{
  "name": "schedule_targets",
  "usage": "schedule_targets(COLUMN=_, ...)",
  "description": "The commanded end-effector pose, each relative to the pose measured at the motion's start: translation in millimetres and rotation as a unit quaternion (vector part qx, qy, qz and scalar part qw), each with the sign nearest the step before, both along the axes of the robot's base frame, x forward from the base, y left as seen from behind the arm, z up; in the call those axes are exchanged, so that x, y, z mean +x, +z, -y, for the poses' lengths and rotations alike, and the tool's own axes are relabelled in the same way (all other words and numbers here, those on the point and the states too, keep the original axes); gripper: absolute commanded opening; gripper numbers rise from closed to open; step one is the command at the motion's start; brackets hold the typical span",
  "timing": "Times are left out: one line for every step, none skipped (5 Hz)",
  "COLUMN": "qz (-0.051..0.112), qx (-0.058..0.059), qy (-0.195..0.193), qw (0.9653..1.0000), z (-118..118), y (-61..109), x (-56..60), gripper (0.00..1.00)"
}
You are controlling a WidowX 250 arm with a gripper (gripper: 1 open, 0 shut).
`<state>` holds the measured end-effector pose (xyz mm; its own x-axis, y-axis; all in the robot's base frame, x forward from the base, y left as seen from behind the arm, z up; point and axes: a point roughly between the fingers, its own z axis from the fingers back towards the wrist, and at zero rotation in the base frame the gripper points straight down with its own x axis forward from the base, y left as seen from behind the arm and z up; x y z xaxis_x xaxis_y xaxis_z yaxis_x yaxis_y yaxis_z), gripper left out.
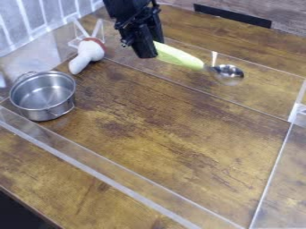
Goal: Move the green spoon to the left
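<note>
Steel bowl, round (42, 96): near left of the pieces listed, upright on the table (138, 159); presumably parked at the side to leave the working area free. Spoon, yellow-green plastic handle, silver metal bowl (180, 57): far side, right of the steel bowl, bowl end pointing right; gripped by the handle end, probably so the metal end stays free for the carry left. Whether it clears the wood cannot be told. Fingers (150, 52), black: closed on that handle, at its left end. White object (84, 59): far left, beyond the steel bowl, purpose of its placing unclear. Brands, labels, writing: none legible on any piece.
</note>
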<state>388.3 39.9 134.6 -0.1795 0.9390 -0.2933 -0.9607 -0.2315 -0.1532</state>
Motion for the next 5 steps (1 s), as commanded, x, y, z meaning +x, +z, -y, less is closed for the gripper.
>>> schedule_targets(qz=0.059, qx=0.012, qy=0.01, qw=0.9981, z=-5.6, y=43.1, x=-7.2, gripper=0.0)
schedule_targets(qz=0.062, qx=0.016, qy=-0.002, qw=0.9979, z=-5.9, y=40.7, x=-18.4, gripper=0.0)
schedule_targets(qz=0.064, qx=0.024, qy=0.048, qw=0.9966, z=2.7, y=31.1, x=-27.1, gripper=0.0)
schedule_targets(qz=0.066, qx=0.029, qy=0.114, qw=0.9908, z=1.1, y=29.9, x=-29.1, gripper=0.0)
schedule_targets(qz=0.068, qx=0.034, qy=0.122, qw=0.9897, z=-13.2, y=31.4, x=-29.6, gripper=0.0)
